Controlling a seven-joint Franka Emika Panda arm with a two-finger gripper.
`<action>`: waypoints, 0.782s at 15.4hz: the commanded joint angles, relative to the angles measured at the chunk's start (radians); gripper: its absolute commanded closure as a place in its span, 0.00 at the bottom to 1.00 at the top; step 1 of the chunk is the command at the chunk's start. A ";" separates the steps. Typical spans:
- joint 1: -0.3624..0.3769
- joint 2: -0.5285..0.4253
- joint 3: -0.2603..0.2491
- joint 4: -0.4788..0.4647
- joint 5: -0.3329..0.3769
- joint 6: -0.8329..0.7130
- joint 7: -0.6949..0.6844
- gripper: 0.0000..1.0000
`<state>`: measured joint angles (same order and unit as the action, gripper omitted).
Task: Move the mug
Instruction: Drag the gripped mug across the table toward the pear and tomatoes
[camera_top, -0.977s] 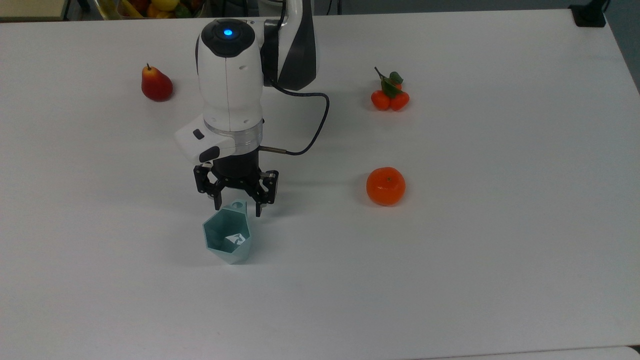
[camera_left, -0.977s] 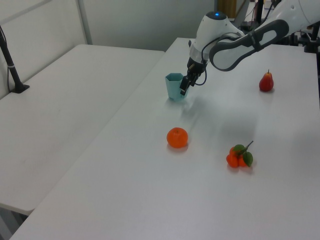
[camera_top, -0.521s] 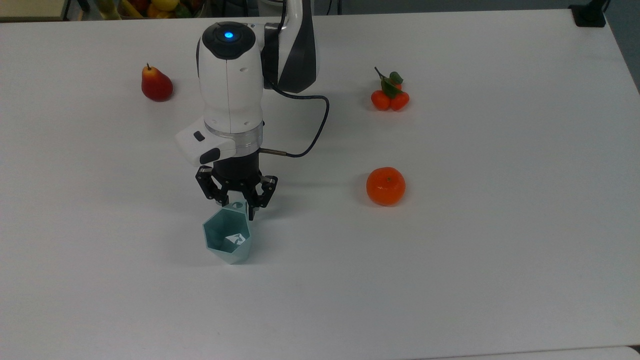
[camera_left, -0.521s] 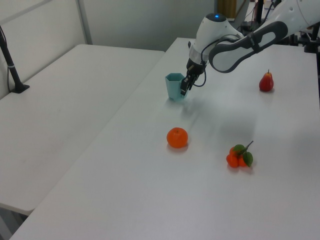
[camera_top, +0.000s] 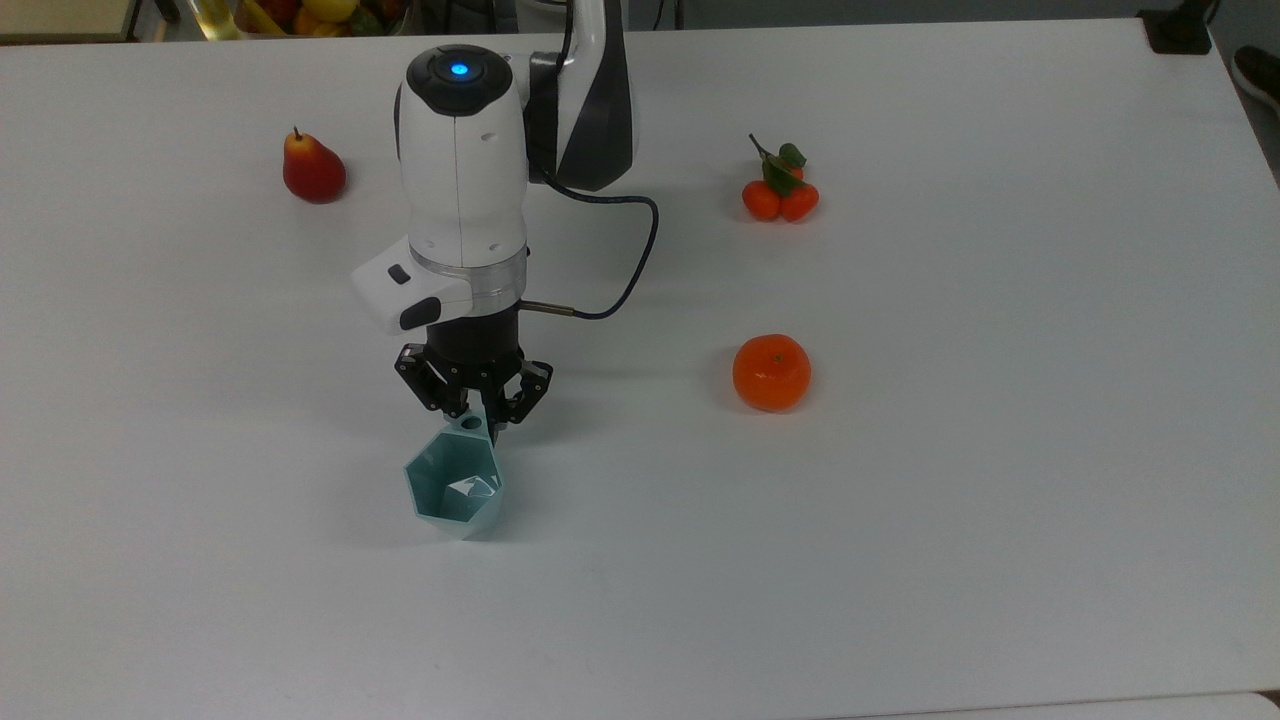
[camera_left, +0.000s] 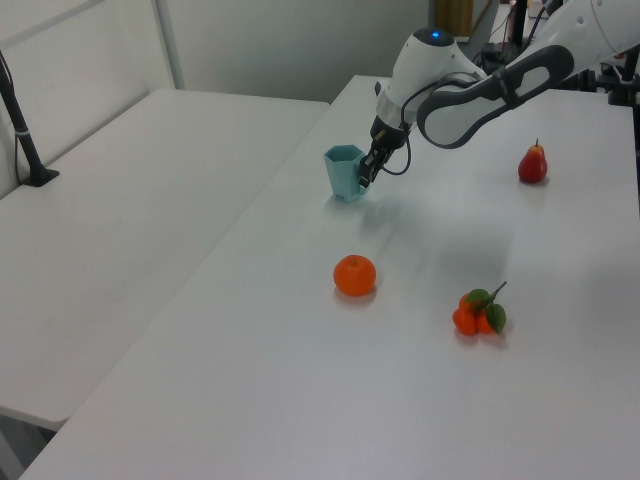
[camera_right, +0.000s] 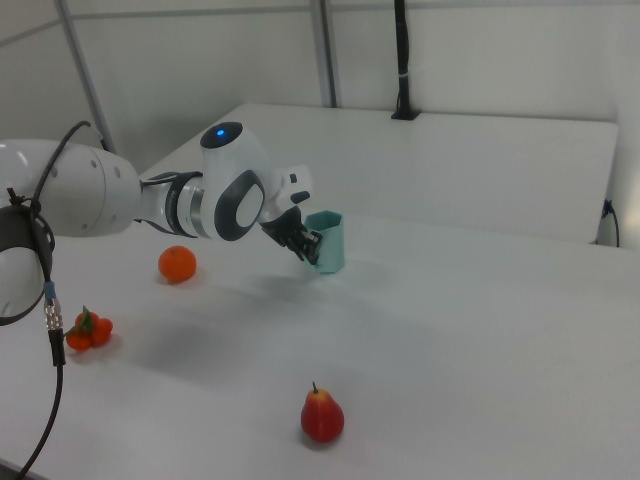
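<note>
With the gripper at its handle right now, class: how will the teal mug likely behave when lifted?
The mug looks rigid and thin-walled, so probably light. The gripper is shut on the small tab handle at one side, so it may swing or tilt. Its base tapers, so it could tip when set down.

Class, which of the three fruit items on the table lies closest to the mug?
The single round orange, to the top view's right of the mug; pear and leafy cluster sit farther.

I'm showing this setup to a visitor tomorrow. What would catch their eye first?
Most likely the white robot arm, its gripper shut on the tab handle of the pale teal mug near the middle of the white table. Next, the bright fruit: an orange toward the top view's right, a red pear at upper left, and small orange fruits with leaves at upper right.
</note>
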<state>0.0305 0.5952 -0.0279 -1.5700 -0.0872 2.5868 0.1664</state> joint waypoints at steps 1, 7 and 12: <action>0.008 -0.017 -0.006 -0.004 -0.006 0.004 0.010 0.91; 0.008 -0.201 -0.006 -0.125 -0.040 -0.124 0.013 0.91; 0.005 -0.414 0.002 -0.348 -0.043 -0.197 0.036 0.91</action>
<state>0.0303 0.3634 -0.0278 -1.6979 -0.1077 2.3990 0.1675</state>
